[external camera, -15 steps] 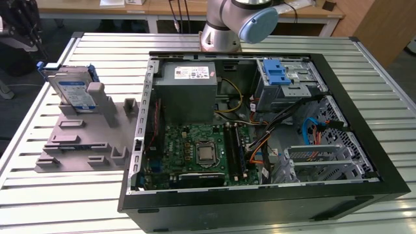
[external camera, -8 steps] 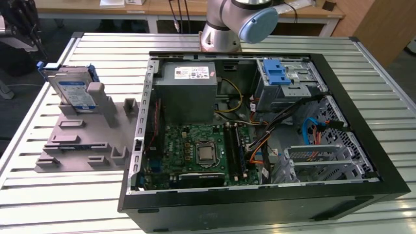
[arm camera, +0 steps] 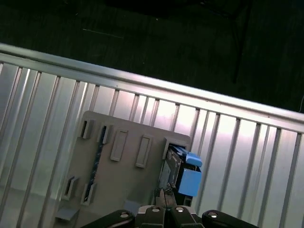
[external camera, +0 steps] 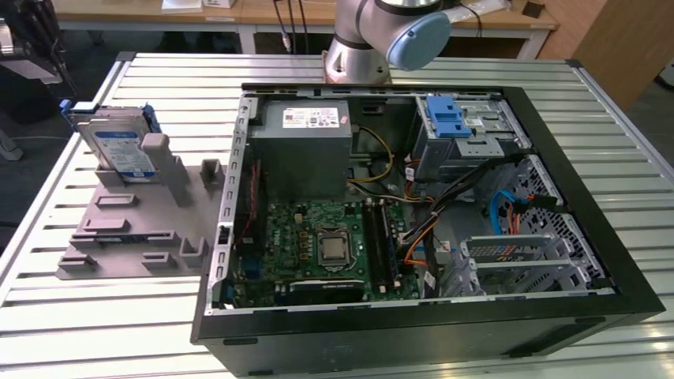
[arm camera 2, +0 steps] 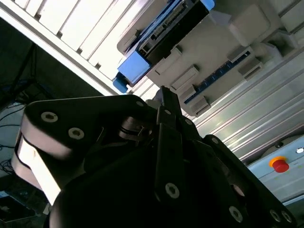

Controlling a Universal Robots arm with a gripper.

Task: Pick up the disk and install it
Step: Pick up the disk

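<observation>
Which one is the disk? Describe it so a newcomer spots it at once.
Start at the open computer case; on the exterior view's left of it lies a grey holder on the slatted table. The disk stands on edge at its far end: silver, blue-and-white label, blue bracket, unlike the grey posts.

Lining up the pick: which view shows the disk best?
The exterior view: the disk stands on edge in the grey holder, label visible. Both wrist views show its blue-bracketed edge.
</observation>
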